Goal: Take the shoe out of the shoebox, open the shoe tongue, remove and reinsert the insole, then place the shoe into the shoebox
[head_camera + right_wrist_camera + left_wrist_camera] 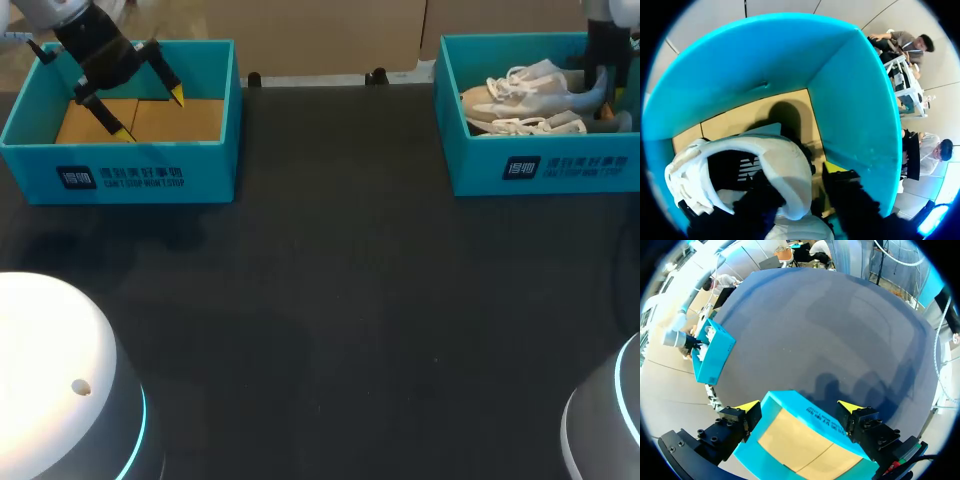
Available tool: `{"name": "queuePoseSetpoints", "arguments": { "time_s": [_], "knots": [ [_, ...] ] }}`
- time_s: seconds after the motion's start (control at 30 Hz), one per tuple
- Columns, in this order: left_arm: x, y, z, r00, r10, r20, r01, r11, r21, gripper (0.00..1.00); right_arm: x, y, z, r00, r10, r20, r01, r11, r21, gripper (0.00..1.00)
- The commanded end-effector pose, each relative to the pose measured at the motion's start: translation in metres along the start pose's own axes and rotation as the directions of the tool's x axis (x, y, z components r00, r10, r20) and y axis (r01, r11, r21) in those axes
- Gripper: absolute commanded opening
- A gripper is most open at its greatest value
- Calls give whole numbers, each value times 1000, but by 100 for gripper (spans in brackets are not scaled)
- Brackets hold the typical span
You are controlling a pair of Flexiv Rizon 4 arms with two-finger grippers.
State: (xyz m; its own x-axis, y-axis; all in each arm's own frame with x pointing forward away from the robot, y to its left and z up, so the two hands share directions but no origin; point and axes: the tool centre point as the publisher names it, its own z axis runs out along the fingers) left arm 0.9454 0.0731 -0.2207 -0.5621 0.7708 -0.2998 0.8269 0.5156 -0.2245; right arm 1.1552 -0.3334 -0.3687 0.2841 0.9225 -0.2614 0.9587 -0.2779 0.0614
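Two pale shoes lie in the teal shoebox [540,165] at the far right: one [530,90] behind, the other [530,125] in front. My right gripper [603,95] reaches down into that box at the shoes' heel end. In the right wrist view its fingers straddle the heel collar of the white shoe [775,155], one inside the opening and one outside, with a small gap at the outer finger [845,195]. My left gripper [153,116] hangs open over a second teal box [120,170] at the far left, which holds nothing.
The dark table [330,300] stretches between the two boxes. The box wall [855,110] stands close beside my right gripper's outer finger. In the left wrist view the cardboard floor [790,440] of the left box lies between the open fingers.
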Motion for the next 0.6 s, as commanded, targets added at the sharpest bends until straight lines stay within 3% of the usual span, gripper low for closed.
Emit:
{"name": "queuePoseSetpoints", "arguments": {
  "time_s": [0.03, 0.33, 0.6],
  "knots": [
    [0, 1, 0, 1000, 1, -2, -1, 1000, 0, 100, -3, 0, -5, 1000, -5, -16, 6, 1000, 4, 100],
    [0, 1, 0, 1000, 1, -2, -1, 1000, 0, 100, -3, -11, -38, 993, -52, -102, 51, 999, -12, 100],
    [0, 1, 0, 1000, 1, -2, -1, 1000, 0, 100, 5, -37, -80, 974, -151, -167, 149, 988, -28, 100]
  ]
}}
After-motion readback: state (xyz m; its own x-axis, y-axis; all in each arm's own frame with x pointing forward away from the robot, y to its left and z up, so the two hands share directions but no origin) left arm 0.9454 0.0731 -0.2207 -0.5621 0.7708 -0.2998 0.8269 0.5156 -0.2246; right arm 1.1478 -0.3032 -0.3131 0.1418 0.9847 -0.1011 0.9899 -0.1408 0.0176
